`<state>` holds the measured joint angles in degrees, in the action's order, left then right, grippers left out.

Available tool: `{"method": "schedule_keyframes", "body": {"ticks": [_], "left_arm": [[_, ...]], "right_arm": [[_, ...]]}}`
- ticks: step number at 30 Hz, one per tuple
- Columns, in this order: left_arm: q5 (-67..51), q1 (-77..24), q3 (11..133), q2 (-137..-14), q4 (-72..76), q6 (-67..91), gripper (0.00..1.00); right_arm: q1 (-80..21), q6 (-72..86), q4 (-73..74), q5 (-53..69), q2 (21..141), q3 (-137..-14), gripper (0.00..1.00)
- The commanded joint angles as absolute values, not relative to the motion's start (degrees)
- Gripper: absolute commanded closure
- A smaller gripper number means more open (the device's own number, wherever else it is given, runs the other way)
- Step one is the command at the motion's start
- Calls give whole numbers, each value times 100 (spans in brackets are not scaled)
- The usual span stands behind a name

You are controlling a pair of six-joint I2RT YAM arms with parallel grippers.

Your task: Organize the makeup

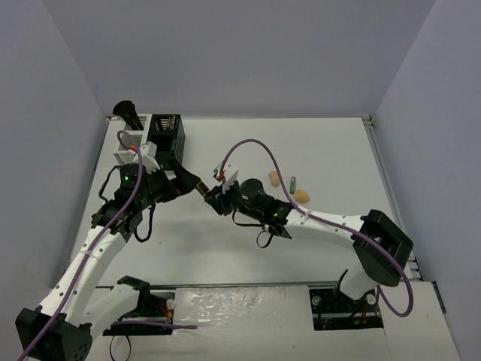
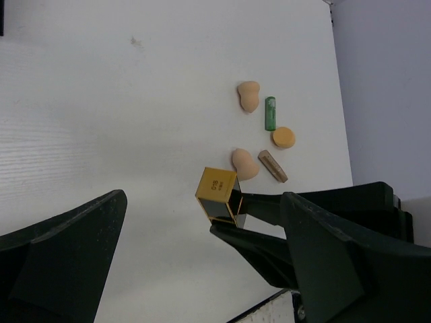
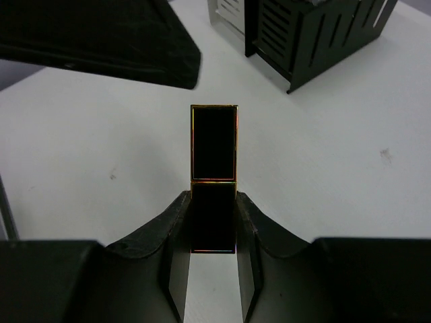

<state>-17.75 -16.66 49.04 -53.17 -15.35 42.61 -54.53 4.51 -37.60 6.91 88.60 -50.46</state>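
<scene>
lipstick point(image 3: 213, 175): sitting between both grippers, seemingly hanging clear of the table point(image 2: 101, 101)
handling: looking rigid, light, glossy, likely slipping; flat sides are suiting a grip
right gripper point(image 3: 213, 202): clamping its base
left gripper point(image 2: 205, 202): gaping wide, empty

Six pieces of makeup are showing outside the bins: two waisted peach sponges point(image 2: 248, 96), one round orange sponge point(image 2: 283, 137), one green tube point(image 2: 270, 113), one rose-gold tube point(image 2: 273, 166) and one black-and-gold lipstick point(image 2: 219, 195). Five of them are lying together on the counter point(image 1: 323, 150), right of the middle, while the single lipstick is showing left of that cluster. At the far left two slatted bins are standing side by side, one white bin point(image 3: 229, 12) and one black bin point(image 1: 168, 134), with one black brush point(image 1: 125, 113) sticking up at the far-left corner.
</scene>
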Motion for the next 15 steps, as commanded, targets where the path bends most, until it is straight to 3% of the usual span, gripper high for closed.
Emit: {"method": "schedule_keyframes", "body": {"ticks": [1,9,15], "left_arm": [[-1662,-1809,5195,-5248,-959,4586,3],[-1644,-2079,5113,-5151,-911,4552,16],[-1637,-2272,5052,-5177,-914,4440,31]], "right_arm": [[-5639,650,-5092,878,8431,-4871,100],[-5704,847,-5480,1076,8366,-4798,100],[-5704,1007,-5684,1145,8278,-4706,100]]}}
